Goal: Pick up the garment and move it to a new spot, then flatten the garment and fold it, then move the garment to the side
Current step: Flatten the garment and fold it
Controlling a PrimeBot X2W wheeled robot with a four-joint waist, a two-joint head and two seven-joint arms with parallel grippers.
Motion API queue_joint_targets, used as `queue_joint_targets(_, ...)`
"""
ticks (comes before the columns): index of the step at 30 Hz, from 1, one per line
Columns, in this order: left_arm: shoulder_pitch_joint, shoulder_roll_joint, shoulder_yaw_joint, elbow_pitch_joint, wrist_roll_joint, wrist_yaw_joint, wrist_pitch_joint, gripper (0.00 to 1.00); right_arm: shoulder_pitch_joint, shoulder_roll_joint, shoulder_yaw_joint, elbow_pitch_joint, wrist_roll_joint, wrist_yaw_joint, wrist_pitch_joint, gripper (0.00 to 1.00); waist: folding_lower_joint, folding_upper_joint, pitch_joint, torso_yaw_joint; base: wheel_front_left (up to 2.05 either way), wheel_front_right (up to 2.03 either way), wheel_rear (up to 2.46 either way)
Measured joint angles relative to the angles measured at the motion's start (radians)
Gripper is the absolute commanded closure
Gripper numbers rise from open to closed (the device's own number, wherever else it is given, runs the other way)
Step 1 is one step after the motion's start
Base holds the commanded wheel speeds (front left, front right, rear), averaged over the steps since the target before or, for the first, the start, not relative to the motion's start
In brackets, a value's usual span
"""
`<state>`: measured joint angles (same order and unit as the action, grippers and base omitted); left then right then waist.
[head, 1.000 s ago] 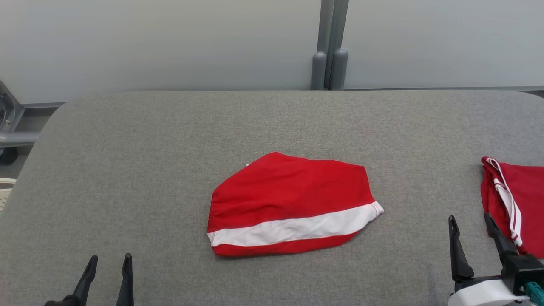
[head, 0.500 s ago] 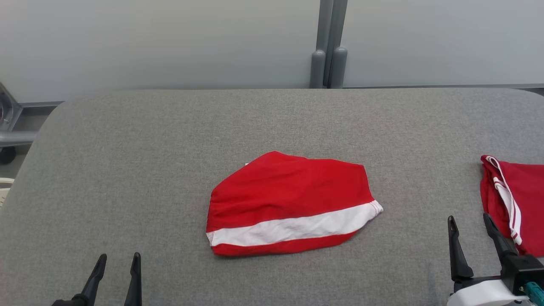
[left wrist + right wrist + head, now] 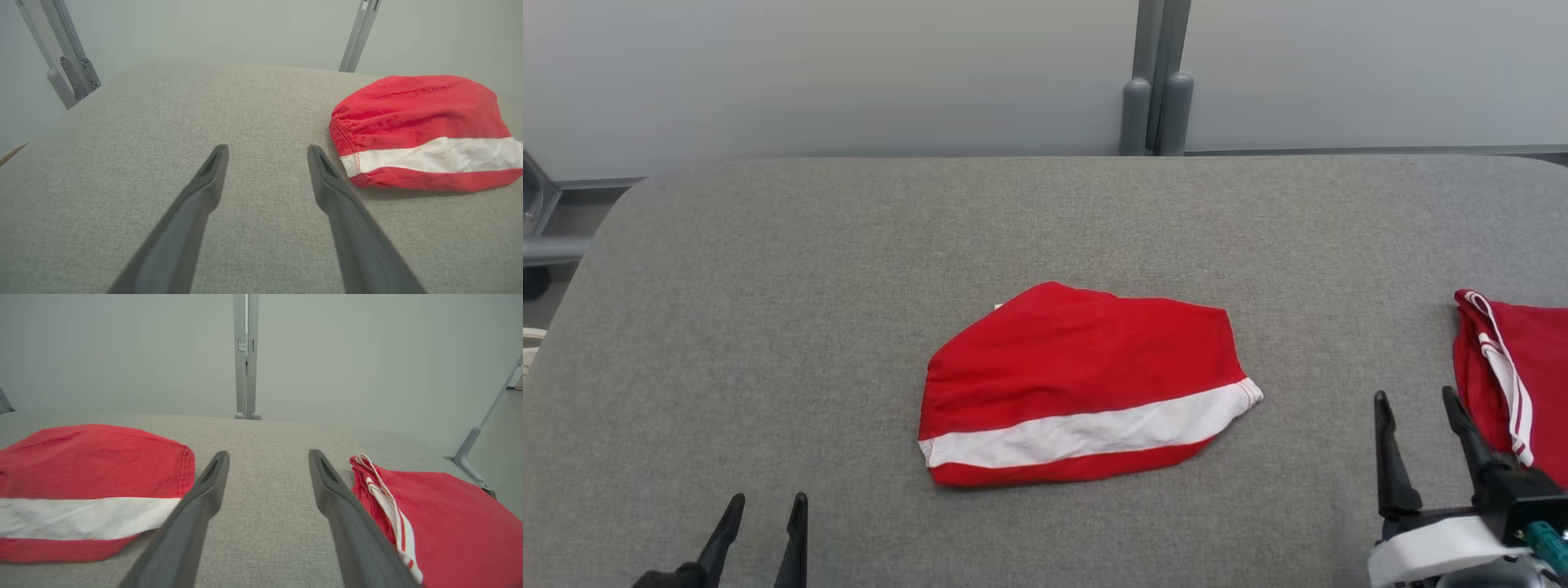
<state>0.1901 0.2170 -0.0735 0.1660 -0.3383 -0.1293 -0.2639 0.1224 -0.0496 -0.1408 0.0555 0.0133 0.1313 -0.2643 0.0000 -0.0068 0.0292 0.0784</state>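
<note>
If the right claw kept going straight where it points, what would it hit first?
Probably only the grey table top: the open right gripper points down the bare gap between the banded red garment and the other red garment, touching neither.

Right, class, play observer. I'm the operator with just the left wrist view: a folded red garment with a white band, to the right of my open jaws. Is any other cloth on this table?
Observer: Yes. A second red garment with thin white stripes lies at the right edge of the grey table, apart from the banded garment.
Operator: Where is the other arm?
Observer: The right gripper sits between the two garments, jaws open, holding nothing.
Operator: Is it touching either one?
Observer: It is clear of the banded garment. It sits close beside the striped one, and I cannot tell whether they touch.
</note>
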Motion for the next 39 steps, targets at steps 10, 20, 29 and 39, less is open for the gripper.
queue_joint_targets(10,-0.119,0.088,-0.122,-0.106,-0.160,-0.002,0.352,0.00,-0.177,-0.114,0.197,0.022,0.061,0.000,0.239,0.00,0.0000,0.0000,0.068,0.006,0.00,0.00,0.00)
queue_joint_targets(20,-0.238,0.047,-0.203,-0.211,-0.245,0.011,0.623,0.00,-0.327,-0.232,0.316,0.047,0.166,0.000,0.600,0.00,0.0000,0.0000,0.200,0.014,0.00,0.00,0.00)
queue_joint_targets(29,-0.241,0.048,-0.210,-0.229,-0.277,0.023,0.664,0.00,-0.337,-0.235,0.378,0.066,0.239,0.000,0.619,0.00,0.0000,0.0000,0.250,0.020,0.00,0.00,0.00)
queue_joint_targets(39,-0.222,0.050,-0.244,-0.217,-0.298,0.019,0.694,0.00,-0.353,-0.255,0.440,0.082,0.263,0.000,0.596,0.00,0.0000,0.0000,0.253,0.018,0.00,0.00,0.00)
